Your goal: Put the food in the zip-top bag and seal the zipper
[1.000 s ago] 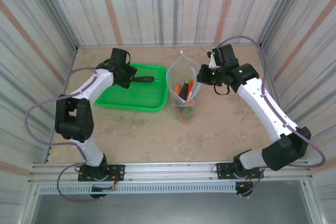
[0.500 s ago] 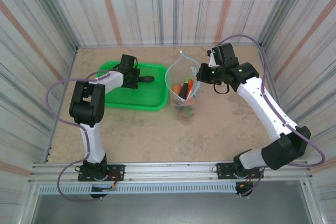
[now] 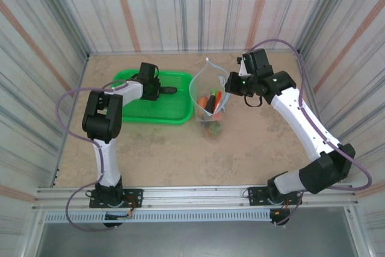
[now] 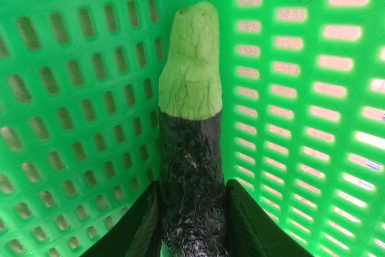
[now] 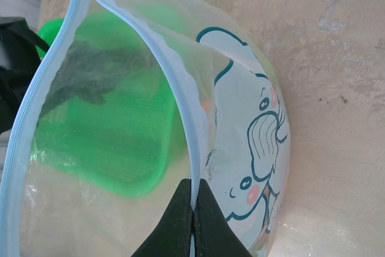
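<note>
While the top view has the left hand (image 3: 157, 90) down in the green mesh basket (image 3: 138, 112) at the dark eggplant (image 3: 170, 90), the right hand (image 3: 230, 84) holds up the zip-top bag (image 3: 207, 91), which stands on the surface (image 3: 180, 154) just beside the basket with a carrot (image 3: 217, 99) and other food inside. In the left wrist view its fingers (image 4: 144, 227) press both sides of the eggplant's dark body around the middle, the green cap pointing away. Gripped around the middle, the long piece could pivot, slip out, or snag the basket wall on lifting. In the right wrist view the fingers (image 5: 180, 209) are pinched shut on the bag's pale blue zipper (image 5: 36, 100) rim. That rim could slide free and the mouth collapse, or an eggplant coming in crossways could catch the rim and topple the bag.
</note>
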You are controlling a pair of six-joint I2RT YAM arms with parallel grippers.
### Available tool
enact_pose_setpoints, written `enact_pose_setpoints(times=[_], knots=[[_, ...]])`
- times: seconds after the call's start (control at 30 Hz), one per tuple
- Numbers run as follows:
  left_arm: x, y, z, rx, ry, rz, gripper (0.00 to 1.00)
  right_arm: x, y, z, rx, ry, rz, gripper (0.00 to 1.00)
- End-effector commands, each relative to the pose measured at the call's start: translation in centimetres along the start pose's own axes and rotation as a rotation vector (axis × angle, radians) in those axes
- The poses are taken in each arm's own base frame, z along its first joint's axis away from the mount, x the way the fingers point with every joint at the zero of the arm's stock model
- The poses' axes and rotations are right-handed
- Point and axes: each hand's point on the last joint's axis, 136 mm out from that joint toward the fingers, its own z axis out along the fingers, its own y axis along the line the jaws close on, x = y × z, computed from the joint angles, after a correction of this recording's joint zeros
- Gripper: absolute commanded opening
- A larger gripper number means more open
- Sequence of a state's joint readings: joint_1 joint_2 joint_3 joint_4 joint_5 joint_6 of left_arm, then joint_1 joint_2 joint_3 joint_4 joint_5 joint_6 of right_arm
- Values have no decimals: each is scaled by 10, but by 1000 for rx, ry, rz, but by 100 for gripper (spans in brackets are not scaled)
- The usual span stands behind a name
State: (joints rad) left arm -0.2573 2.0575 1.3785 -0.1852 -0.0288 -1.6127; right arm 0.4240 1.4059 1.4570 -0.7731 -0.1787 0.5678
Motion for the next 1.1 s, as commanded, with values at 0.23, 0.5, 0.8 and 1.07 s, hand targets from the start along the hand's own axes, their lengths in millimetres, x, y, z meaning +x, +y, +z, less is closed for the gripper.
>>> enact_pose_setpoints(times=[0.23,0.5,0.8,1.07], knots=[[-13,-2,-35,9,7,61,19,-1,-3,-9,14,-12,13,0],[-9,-15,-97,90,72,78,17,1,1,-13,0,-21,8,0],[5,-47,-208,270,96,235,16,6,4,-16,-16,-20,-2,0],[74,-91,-305,494,196,558,16,7,10,-17,-30,-26,-12,0]])
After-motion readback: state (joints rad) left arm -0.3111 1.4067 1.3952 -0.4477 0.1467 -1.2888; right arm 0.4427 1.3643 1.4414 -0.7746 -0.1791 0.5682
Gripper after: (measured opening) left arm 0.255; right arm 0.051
